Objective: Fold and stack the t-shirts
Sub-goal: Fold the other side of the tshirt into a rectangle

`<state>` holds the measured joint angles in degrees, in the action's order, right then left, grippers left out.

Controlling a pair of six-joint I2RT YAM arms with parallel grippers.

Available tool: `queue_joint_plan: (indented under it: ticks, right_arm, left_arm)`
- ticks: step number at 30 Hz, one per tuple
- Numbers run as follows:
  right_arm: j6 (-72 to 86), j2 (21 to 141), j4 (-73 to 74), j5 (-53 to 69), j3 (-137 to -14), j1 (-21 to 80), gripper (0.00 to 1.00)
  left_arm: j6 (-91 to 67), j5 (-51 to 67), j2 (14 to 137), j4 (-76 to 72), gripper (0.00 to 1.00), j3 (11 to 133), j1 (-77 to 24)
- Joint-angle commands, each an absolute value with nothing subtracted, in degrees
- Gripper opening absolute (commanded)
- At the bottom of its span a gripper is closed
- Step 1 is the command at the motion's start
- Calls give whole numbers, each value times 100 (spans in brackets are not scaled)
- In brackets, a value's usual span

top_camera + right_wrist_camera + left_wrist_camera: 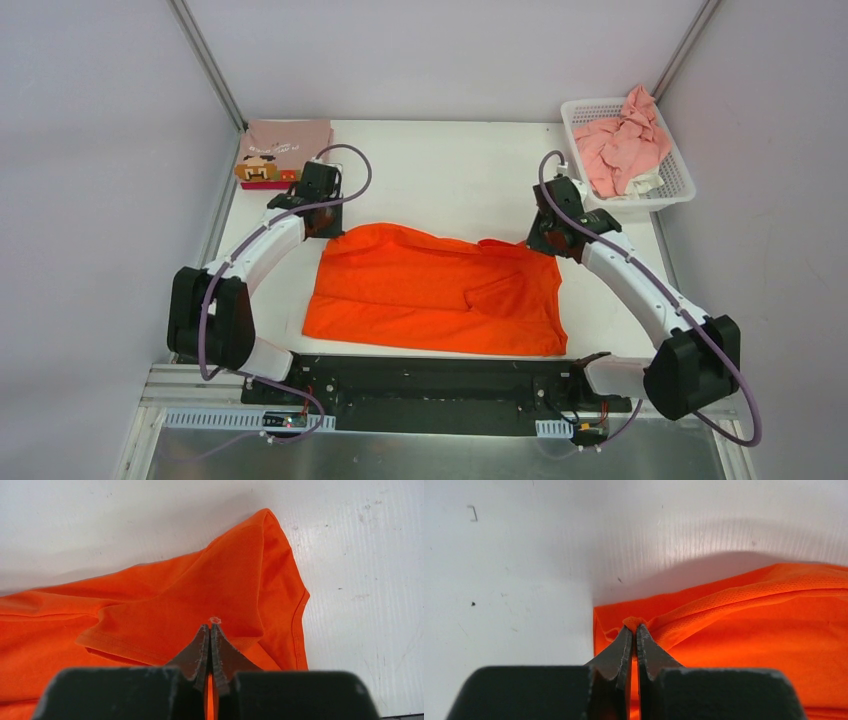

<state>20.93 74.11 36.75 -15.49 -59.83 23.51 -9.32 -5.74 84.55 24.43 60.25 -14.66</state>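
Left gripper [634, 629]: fingers pressed together, pinching a small bunch of orange cloth at the shirt's far left corner.
Right gripper [210, 627]: fingers pressed together on a raised fold at the shirt's far right end, beside a sleeve.
Orange t-shirt [430, 290]: lying over the middle of the table [450, 170] between the 2 arms, its far edge held up by both grippers, wrinkled, with a loose fold toward its right side.
Dusty-pink t-shirt [285, 148]: folded, pixel cartoon face up, at the table's far left corner, just behind the left gripper.
Basket [588, 104]: white lattice, at the far right corner, behind the right gripper.
Light pink t-shirts [625, 145]: crumpled together inside the basket.
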Motion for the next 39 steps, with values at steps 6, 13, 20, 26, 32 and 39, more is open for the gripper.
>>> queue_joint_plan:
  ticks: [6,13,20,26,32,39]
  right_arm:
    - [2258,6429,4054,-1083,-5375,2369,0]
    - [2194,5997,4103,-694,-5045,2373,0]
    - [2210,5754,4164,-474,-4758,2370,0]
    - [2267,5496,4193,-365,-4661,2372,0]
    - [2319,5332,4216,-228,-4555,2373,0]
    - [2491,5561,4099,-87,-4280,2367,0]
  left_arm:
    - [-1138,-437,7287,2303,0,5123,-1490]
    - [-1657,-576,6939,2246,0,4583,-1503]
    - [-1933,-767,6692,2215,0,4296,-1512]
    - [-2027,-625,6441,2223,0,4192,-1520]
    - [-2096,-581,6225,2224,0,4090,-1538]
    - [-2420,-707,6626,2226,0,4006,-1539]
